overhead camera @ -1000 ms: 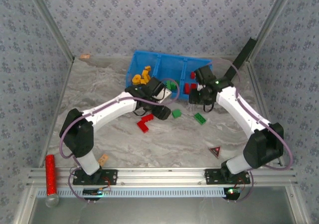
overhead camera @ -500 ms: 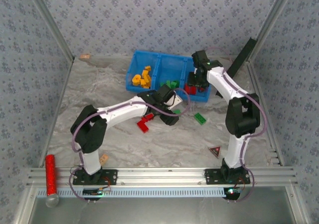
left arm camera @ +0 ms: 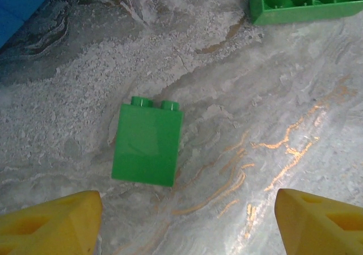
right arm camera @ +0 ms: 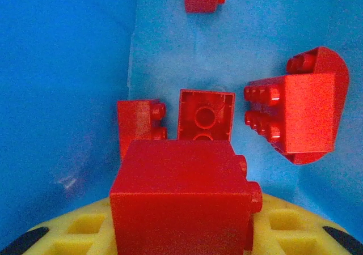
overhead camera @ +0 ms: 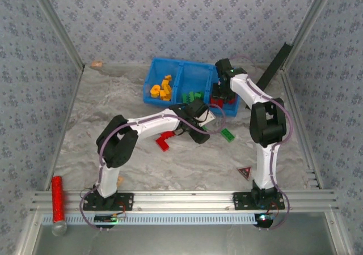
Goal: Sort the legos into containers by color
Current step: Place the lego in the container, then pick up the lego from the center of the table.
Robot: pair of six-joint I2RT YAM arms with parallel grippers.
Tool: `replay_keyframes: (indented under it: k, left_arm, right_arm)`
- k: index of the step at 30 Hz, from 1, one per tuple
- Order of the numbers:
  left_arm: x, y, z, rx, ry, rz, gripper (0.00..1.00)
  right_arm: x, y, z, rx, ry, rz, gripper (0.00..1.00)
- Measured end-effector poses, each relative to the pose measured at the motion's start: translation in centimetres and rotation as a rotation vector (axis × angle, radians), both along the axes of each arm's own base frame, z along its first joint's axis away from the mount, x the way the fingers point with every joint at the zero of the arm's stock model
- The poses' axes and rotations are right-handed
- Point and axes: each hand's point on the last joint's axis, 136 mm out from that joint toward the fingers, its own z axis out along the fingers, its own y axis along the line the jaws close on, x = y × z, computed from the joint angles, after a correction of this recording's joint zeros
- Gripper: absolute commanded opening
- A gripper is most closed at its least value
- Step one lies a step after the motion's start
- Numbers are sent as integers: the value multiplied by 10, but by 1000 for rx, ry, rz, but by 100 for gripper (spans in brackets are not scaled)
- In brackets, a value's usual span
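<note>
Left gripper point(left arm camera: 187, 221): jaws apart, empty, above green brick point(left arm camera: 147, 144) lying on table point(overhead camera: 113, 99).
Right gripper point(overhead camera: 222, 96): clamped on red brick point(right arm camera: 181, 198), over right compartment of tray point(overhead camera: 193, 73), among loose reds point(right arm camera: 207, 116).
Left compartment: orange bricks point(overhead camera: 161, 88).
Middle: greens point(overhead camera: 195, 95).

One green brick point(left arm camera: 147, 146) lies sideways ahead of left pincer point(left arm camera: 187, 224); red brick point(right arm camera: 180, 190) gripped in right pincer point(right arm camera: 181, 235) over tray point(right arm camera: 68, 68).

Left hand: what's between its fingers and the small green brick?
Just bare table, in the left wrist view, between the left hand and the small green brick.
</note>
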Motion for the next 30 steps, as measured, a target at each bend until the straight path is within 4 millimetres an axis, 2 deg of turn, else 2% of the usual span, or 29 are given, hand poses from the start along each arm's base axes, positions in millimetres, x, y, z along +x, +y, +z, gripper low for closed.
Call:
replay_keyframes:
  k: [10,17,22,27,30]
  left_arm:
    - [12,-7,-26,53,-1,-2,75]
    - [13,-5,-35,79,0,-5,65]
    - [14,-7,-41,86,7,-11,51]
    - [11,-10,-44,74,29,-24,32]
    - [11,-14,-41,62,33,-35,22]
  right_arm:
    - [1,-1,-1,-3,1,9,61]
    - [1,0,7,4,-14,11,64]
    - [-1,0,36,25,-68,14,66]
    - [-8,0,85,63,-156,20,69]
    - [-16,-3,107,76,-191,24,70]
